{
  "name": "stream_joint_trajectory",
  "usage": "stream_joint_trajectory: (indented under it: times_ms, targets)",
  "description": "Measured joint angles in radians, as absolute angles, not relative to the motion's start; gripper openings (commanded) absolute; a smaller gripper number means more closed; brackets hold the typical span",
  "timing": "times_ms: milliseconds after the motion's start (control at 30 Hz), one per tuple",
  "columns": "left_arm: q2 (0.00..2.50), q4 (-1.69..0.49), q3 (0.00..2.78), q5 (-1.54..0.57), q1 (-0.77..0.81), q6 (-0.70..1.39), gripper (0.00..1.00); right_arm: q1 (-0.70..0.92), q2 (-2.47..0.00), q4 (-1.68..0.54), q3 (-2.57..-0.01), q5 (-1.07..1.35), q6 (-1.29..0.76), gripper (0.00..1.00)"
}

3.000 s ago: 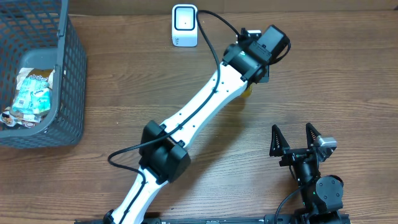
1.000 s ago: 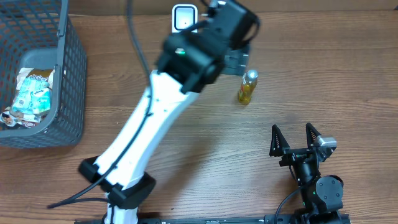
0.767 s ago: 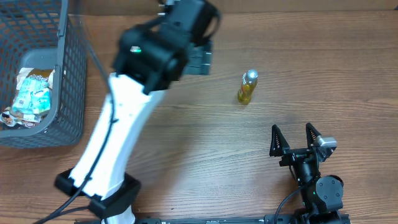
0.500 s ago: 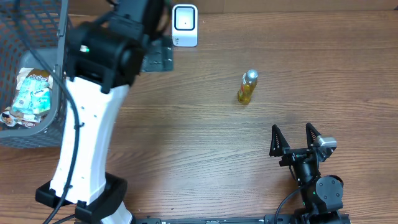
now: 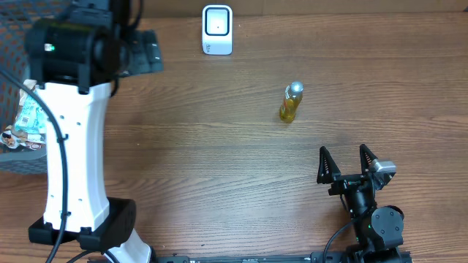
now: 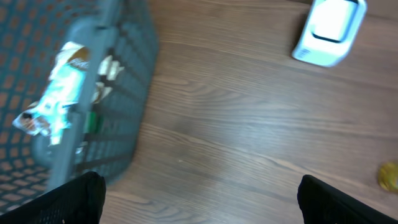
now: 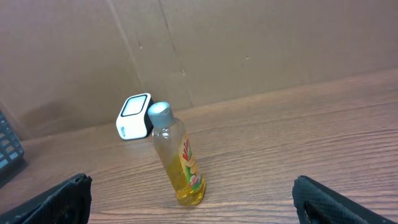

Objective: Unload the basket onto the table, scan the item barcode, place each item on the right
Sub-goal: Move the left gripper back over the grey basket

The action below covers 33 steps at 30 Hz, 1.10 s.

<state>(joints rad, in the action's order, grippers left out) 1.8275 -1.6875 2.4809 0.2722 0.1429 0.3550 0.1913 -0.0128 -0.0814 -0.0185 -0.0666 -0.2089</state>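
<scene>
1. Bottle point(image 5: 290, 102): in the overhead view it is recorded standing upright on the wooden table point(image 5: 219, 183), right of centre, silver cap up and yellow liquid inside. It is touched by nothing. The white scanner point(image 5: 217, 30) stands at the far edge, to the left of the bottle and apart from it. The left arm point(image 5: 72, 139) is raised over the left side, partly covering the grey basket point(image 5: 11, 29), in which snack packets point(image 5: 29, 117) are seen. The right gripper point(image 5: 342, 152) rests at the near right, well apart from the bottle, fingers spread wide and nothing between them.

2. Left wrist view (blurred): the left gripper point(image 6: 199, 183) is seen with its two fingertips at the bottom corners, fully apart, with nothing held. The basket wall and packets are below it on the left; the scanner is at the top right, and the bottle's edge just shows at the right margin.

3. Right wrist view: the bottle is seen upright between the widely parted fingertips but far beyond them, its label printed in orange. The scanner stands behind it, to the left, before a cardboard wall point(image 7: 249, 43).
</scene>
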Motion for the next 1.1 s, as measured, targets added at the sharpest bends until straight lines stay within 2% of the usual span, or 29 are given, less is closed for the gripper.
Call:
stream_joint_trajectory:
  times_ms: [867,1100]
  targets:
    - [1.827,-1.687,2.481,0.235,-0.380,0.390,1.00,0.192,-0.013,-0.082,-0.019,-0.067,-0.209,1.00]
    - [1.827,-1.686,2.456,0.235,-0.472,0.429,1.00,0.191,-0.013,-0.082,-0.019,-0.066,-0.209,1.00]
